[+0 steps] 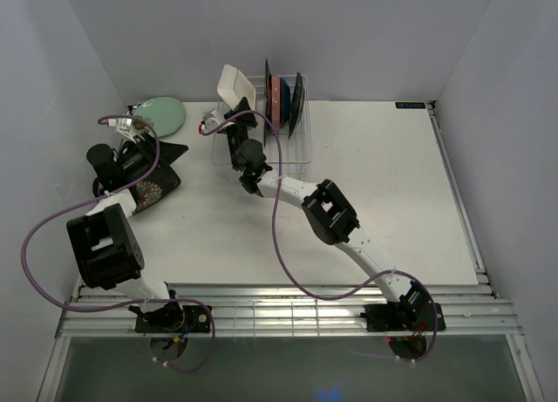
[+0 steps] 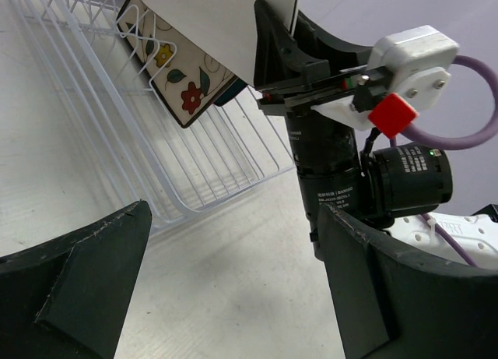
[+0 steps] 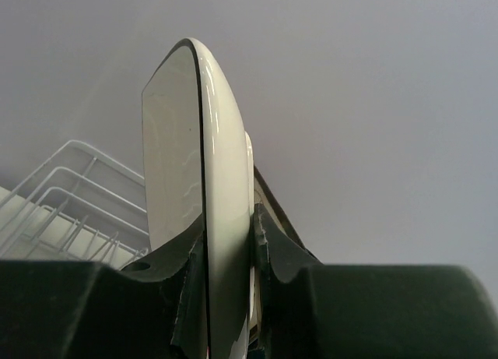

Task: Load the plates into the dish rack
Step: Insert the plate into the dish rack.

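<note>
Gripping a glossy white rectangular plate (image 3: 222,180) by its lower edge with the right jaws, drawn in narrow on the rim, plate upright on edge. Hanging it just above the far left end of the white wire dish rack (image 1: 292,153), which sits toward the tabletop's far edge; apparently not yet lowered between the prongs, though hard to tell for certain. Hovering with the left jaws spread wide and empty over the tabletop's left side, facing the rack. Counted as loaded, standing on edge side by side at the rack's far end: a dark-rimmed rectangular floral plate (image 2: 183,75), a rectangular pink plate (image 1: 277,101), a dark blue plate (image 1: 286,95) and one more dark plate (image 1: 298,97), its colour unclear. Left to load besides the white one: a round pale green plate (image 1: 161,114) lying flat at the far left corner, and a dark patterned square plate (image 1: 153,193) near the left edge, partly hidden under the left arm (image 1: 105,241). Judged somewhat past halfway: four in, one in hand, two untouched.
</note>
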Motion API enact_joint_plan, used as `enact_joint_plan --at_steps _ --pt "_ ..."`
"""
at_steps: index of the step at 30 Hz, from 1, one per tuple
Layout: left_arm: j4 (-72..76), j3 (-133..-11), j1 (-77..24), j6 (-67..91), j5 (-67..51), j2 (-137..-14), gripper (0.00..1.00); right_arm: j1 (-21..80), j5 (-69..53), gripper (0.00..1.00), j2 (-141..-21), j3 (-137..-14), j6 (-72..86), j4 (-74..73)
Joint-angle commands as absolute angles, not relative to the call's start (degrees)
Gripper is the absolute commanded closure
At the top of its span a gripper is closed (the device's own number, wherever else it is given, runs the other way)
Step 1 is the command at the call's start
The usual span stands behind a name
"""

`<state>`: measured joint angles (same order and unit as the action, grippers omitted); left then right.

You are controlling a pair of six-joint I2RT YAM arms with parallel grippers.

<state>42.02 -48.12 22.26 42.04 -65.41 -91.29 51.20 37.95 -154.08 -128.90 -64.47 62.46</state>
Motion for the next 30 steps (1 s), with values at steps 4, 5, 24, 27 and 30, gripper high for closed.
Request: enact_joint_plan --at_steps 4,5,24,27,30 --pt "42.01 -47.9 21.97 42.1 -66.27 -89.03 0.02 49.48 34.28 0.92 -153.63 -132.36 -64.16 71.1" --pt "42.01 -47.99 21.97 42.01 -66.36 -89.12 0.02 49.4 34.28 0.92 -154.15 -132.36 -64.07 70.49" --pt "42.01 -47.9 21.97 41.84 -66.45 -89.47 0.02 48.96 49.9 0.92 -151.0 -129.99 -39.94 66.1" --pt "42.01 -47.81 21.97 41.75 -66.36 -89.21 0.02 49.13 53.59 0.92 -149.07 -127.02 -35.35 65.21" --pt "42.01 -47.72 21.89 41.75 -66.27 -89.03 0.02 49.74 55.8 0.92 -148.27 -124.9 -33.31 66.26"
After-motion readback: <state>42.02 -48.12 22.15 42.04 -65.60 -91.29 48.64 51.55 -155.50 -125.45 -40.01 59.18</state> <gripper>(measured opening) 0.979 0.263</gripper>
